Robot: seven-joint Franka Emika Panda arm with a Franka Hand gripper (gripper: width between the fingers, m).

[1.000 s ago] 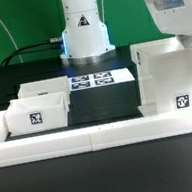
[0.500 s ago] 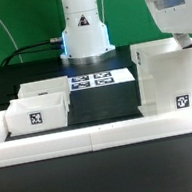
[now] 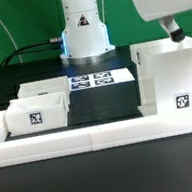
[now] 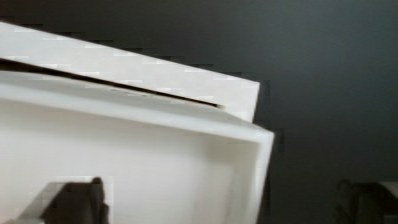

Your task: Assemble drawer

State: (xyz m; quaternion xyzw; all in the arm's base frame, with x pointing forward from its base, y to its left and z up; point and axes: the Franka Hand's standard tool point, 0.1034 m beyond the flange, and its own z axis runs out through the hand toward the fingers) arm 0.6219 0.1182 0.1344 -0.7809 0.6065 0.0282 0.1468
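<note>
The tall white box housing stands at the exterior view's right, with a square tag low on its front. Two white open-top trays sit at that view's left, the front one tagged, the other just behind it. My gripper hangs above the housing's top right corner, clear of it. In the wrist view the gripper is open, its dark fingers wide apart and holding nothing. The housing's corner lies below them.
The marker board lies flat behind the black mat, in front of the robot base. A low white wall borders the table's front. Dark cables run at the back left.
The gripper has risen from beside the housing's upper right edge and shifted a little toward the exterior view's left. The housing and the trays have not moved.
</note>
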